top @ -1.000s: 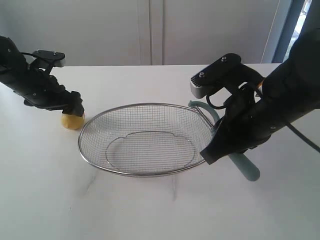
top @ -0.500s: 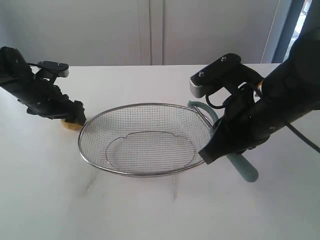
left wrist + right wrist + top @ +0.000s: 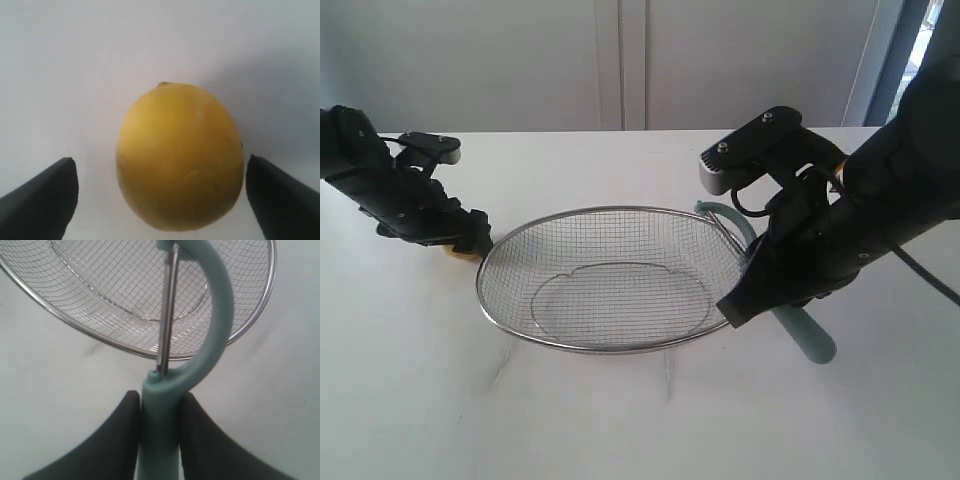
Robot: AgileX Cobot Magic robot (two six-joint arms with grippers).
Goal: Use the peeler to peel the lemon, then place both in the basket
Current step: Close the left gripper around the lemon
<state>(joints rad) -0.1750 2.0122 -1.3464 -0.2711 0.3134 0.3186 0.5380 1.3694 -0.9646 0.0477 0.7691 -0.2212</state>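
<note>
Jaws on L arm wide apart, nothing gripped: lemon [image 3: 180, 160] sits between the two dark fingertips [image 3: 42, 200] in L wrist view, clear gap on one side, other tip just beside the peel, can't tell if touching. Lemon rests on white bench [image 3: 620, 420], whole, yellow skin all over the side that shows. Ext view: lemon [image 3: 456, 250] mostly hidden behind L arm, only a sliver of yellow shows, outside the basket [image 3: 610, 348] and just beside its left rim.

Jaws on R arm clenched on the peeler [image 3: 159, 395], pads pressing both sides of the teal handle just below where the curved head starts. R wrist view: hooked head and metal blade reach out over basket [image 3: 100, 290] rim and mesh. Ext view: peeler [image 3: 808, 338] tilted, handle end poking out below R arm, well above bench, curved head up by basket's right rim; can't tell if it touches the rim.

Basket sits mid bench, upright, nothing inside, between the two arms
</note>
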